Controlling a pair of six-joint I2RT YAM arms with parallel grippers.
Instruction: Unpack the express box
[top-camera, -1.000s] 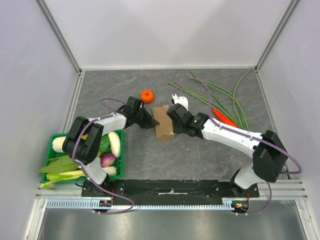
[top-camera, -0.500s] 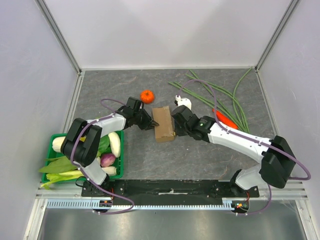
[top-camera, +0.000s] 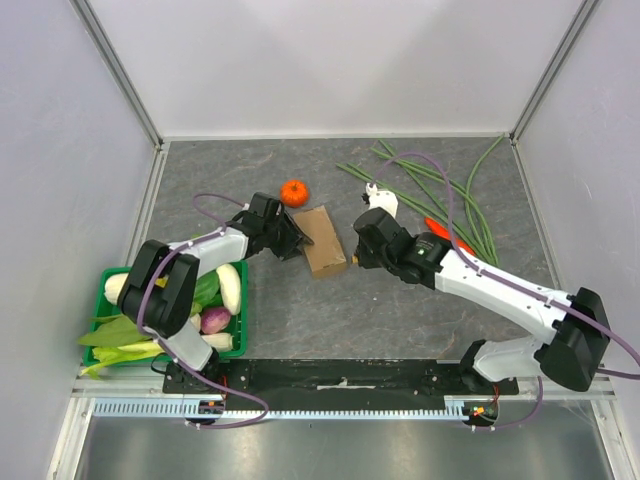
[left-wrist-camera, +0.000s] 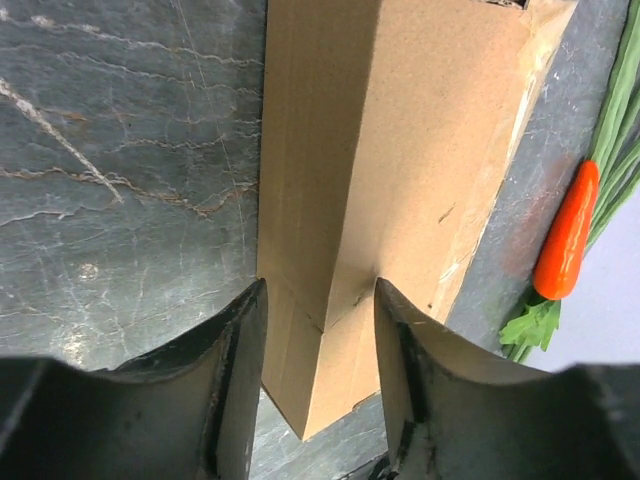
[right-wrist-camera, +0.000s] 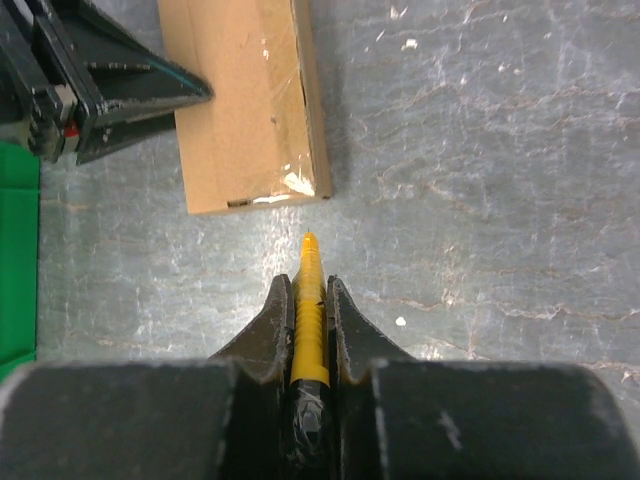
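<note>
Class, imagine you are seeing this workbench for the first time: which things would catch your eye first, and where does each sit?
A flat brown cardboard box lies mid-table, with the left gripper open astride one long edge. The right gripper is shut on a slim yellow ridged tool pointing at the box. A green crate of vegetables sits at the near left.

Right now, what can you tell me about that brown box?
The box is plain brown cardboard, flat, oblong, looks closed, lying on the grey table. Clear tape glints at one end. The left tool straddles one long edge; whether it presses is unclear. The right tool's yellow cutter points at it, apart.
</note>
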